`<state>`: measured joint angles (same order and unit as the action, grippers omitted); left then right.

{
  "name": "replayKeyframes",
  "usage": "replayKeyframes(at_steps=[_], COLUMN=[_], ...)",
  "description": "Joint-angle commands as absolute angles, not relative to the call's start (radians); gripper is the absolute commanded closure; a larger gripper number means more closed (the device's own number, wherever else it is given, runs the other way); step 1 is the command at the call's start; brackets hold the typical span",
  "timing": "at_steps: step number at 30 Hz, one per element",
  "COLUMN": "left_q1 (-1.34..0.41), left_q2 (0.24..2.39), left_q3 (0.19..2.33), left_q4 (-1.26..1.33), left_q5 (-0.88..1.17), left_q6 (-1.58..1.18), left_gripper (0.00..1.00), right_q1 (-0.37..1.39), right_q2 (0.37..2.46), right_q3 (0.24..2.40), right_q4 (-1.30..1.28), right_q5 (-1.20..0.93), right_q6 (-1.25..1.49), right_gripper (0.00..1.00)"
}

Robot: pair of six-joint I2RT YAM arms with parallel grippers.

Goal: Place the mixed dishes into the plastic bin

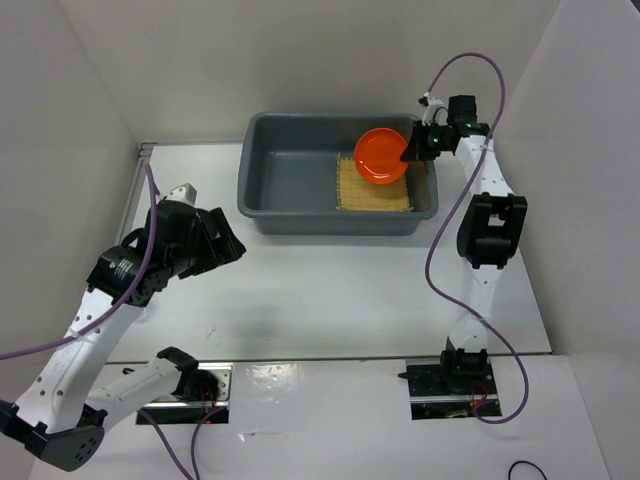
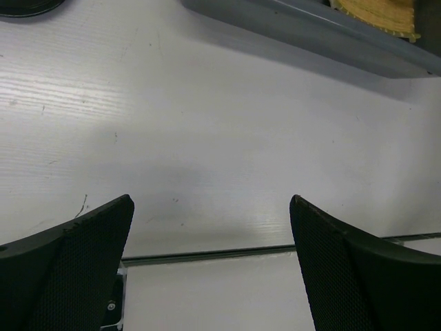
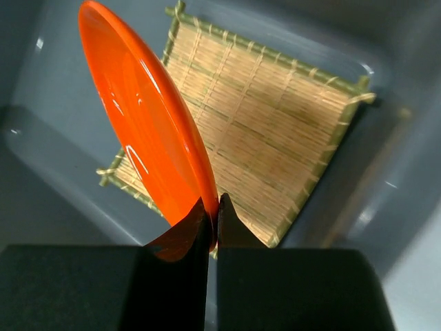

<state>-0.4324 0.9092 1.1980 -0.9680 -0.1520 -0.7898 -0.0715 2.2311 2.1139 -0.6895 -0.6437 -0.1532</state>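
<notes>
The dark grey plastic bin stands at the back middle of the table. The tan bamboo mat lies flat in its right half, also seen in the right wrist view. My right gripper is shut on the rim of the orange plate and holds it tilted over the mat, inside the bin's right end; the plate's face is turned up. My left gripper is open and empty above bare table at the left. The black plate and glass cup are not identifiable.
White walls enclose the table on the left, back and right. In the left wrist view the bin's near wall runs across the top, and a dark round edge shows at the top left corner.
</notes>
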Motion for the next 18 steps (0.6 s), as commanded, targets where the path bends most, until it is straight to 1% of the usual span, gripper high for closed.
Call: replayKeyframes(at_steps=[1,4,5,13,14,15,16,18], left_q1=[-0.426,-0.426,-0.426,-0.426,-0.426,-0.426,-0.426,-0.426], left_q2=[0.905,0.905,0.905,0.905,0.905,0.905,0.905,0.905], left_q3=[1.238,1.238,1.238,1.247,1.247,1.247,1.247,1.247], left_q4=[-1.002,-1.002,-1.011,-1.011,-1.011,-1.011,-1.011,-1.011], left_q5=[-0.181,-0.190,-0.190,-0.199,-0.199,-0.199,-0.199,-0.199], left_q6=[-0.813,-0.824,-0.824,-0.833,-0.833,-0.833,-0.833,-0.833], left_gripper=[0.00,0.00,0.00,0.00,0.00,0.00,0.00,0.00], right_q1=[-0.020,0.009,0.021,0.040,0.040,0.040,0.040,0.040], right_q2=[2.253,2.276,2.276,2.295,2.295,2.295,2.295,2.295], right_q3=[2.169,2.169,2.158,2.117,2.106,2.106,2.106,2.085], right_q4=[-0.702,-0.703,-0.703,-0.683,-0.683,-0.683,-0.674,-0.673], right_q5=[-0.569,-0.532,-0.520,-0.381,-0.368,-0.358,-0.338,-0.315], right_q6=[-0.201,-0.201,-0.201,-0.183,-0.183,-0.183,-0.183,-0.172], right_gripper=[0.99,0.95,0.92,0.92,0.87,0.74,0.74,0.69])
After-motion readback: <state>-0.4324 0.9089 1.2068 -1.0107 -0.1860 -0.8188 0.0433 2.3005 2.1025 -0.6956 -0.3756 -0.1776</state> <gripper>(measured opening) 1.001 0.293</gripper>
